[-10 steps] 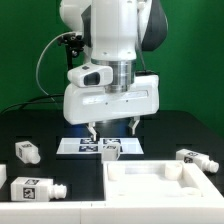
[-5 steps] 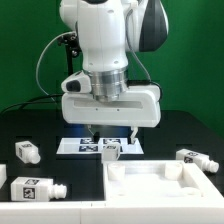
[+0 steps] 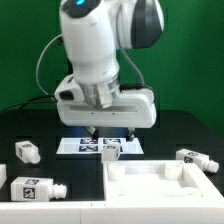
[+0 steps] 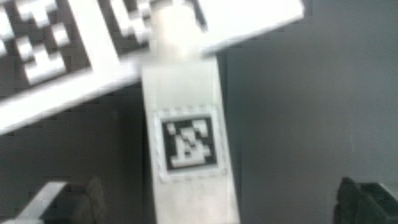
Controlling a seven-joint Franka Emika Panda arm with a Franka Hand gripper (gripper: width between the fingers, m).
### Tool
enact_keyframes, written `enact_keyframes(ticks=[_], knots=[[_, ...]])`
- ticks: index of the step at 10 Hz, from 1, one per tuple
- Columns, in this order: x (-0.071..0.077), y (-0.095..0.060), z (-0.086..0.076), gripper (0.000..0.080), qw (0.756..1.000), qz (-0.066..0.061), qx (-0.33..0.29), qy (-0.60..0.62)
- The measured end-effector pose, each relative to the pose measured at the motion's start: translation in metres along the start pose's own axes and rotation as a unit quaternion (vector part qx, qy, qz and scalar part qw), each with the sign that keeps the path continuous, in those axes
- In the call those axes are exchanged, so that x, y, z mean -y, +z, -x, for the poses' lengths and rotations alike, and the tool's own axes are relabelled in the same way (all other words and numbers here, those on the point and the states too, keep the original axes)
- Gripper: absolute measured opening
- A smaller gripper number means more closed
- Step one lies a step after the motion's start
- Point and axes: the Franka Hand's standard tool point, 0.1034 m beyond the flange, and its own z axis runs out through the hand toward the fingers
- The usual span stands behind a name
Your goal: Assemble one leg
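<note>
A leg [image 3: 110, 150], a small white block with a black-and-white tag, lies at the front edge of the marker board [image 3: 75, 146]. My gripper [image 3: 112, 131] hangs just above it, open and empty, with one finger on either side. In the wrist view the leg [image 4: 187, 130] runs lengthwise between my two dark fingertips [image 4: 61, 204], which stand well apart from it. Its peg end is not clear. Three more legs lie on the black table: two at the exterior view's left [image 3: 27, 151] [image 3: 32, 188] and one at the right [image 3: 193, 158].
A large flat white slab with raised corners [image 3: 165, 186] lies at the front right of the exterior view. The marker board [image 4: 71, 50] shows beyond the leg in the wrist view. A green backdrop stands behind the arm.
The arm's upper links have swung toward the exterior view's left and the hand has tilted a little. The fingers stay open over the same leg, which has not moved.
</note>
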Motion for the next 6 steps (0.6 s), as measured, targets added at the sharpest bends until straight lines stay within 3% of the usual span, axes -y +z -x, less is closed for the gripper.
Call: enact_keyframes(ticks=[1,3,5,6], knots=[[-0.0052,-0.0051,-0.0034,0.0649,0.997,-0.006,0.077,0.012],[-0.0107,-0.0017,-0.0106,0.0649,0.985,-0.007,0.173,0.021],[-0.0095,0.0008,-0.0095,0.0649,0.976,-0.006,0.219,0.014],[-0.0092,0.0048,-0.0068,0.0649,0.967,-0.012,0.255,0.017]])
